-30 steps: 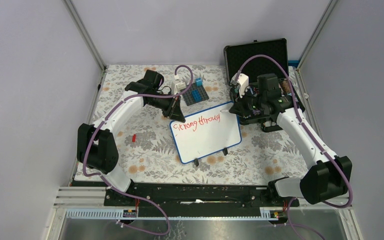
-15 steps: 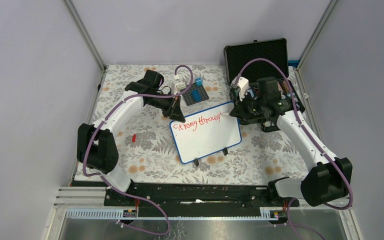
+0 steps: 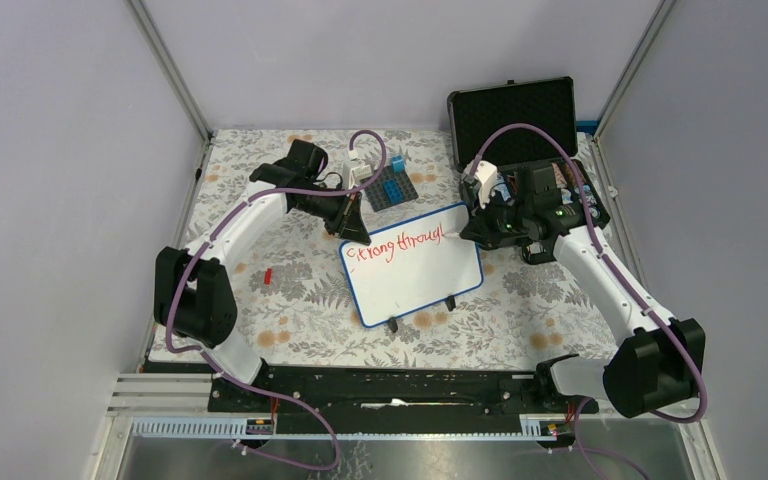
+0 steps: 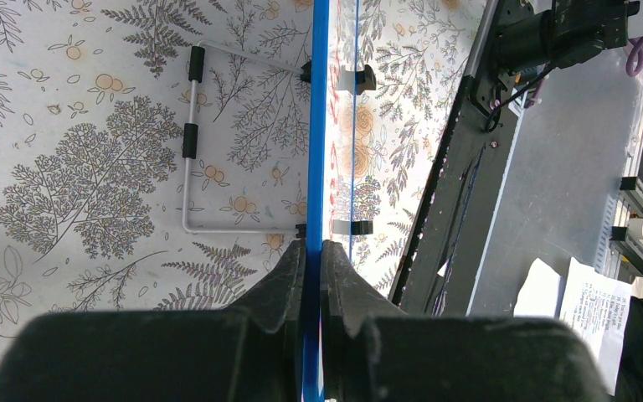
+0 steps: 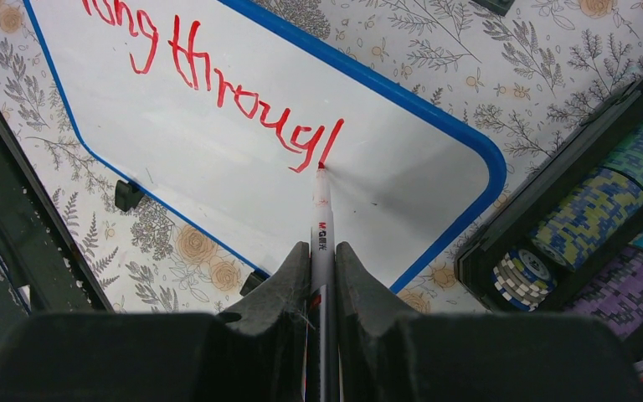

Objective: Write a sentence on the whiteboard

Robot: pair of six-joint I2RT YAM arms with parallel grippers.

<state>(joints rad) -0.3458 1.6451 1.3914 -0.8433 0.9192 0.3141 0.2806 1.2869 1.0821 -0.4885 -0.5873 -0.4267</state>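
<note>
- Seen from above, the whiteboard (image 3: 415,278) stands tilted on its small black feet in the middle of the flowered tablecloth (image 3: 290,290), between the two arms. Red handwriting runs along its far edge.
- The left gripper (image 4: 311,249) pinches the board's blue rim at the far-left corner, jaws pressed tight against it. Its wrist camera sees the board edge-on as a thin blue line. It also shows a wire leg (image 4: 187,159) on the side away from the writing, a detail the overhead view does not give.
- The right gripper (image 5: 322,251) is clamped on a marker (image 5: 321,219) whose red tip touches the board at the foot of the last stroke. This wrist view shows the letters closer up: "throug" followed by one straight stroke.
- That same view shows stacked poker chips (image 5: 611,209) in the black case (image 3: 512,108) just beside the board's corner. From above, the case's lid stands open.
</note>
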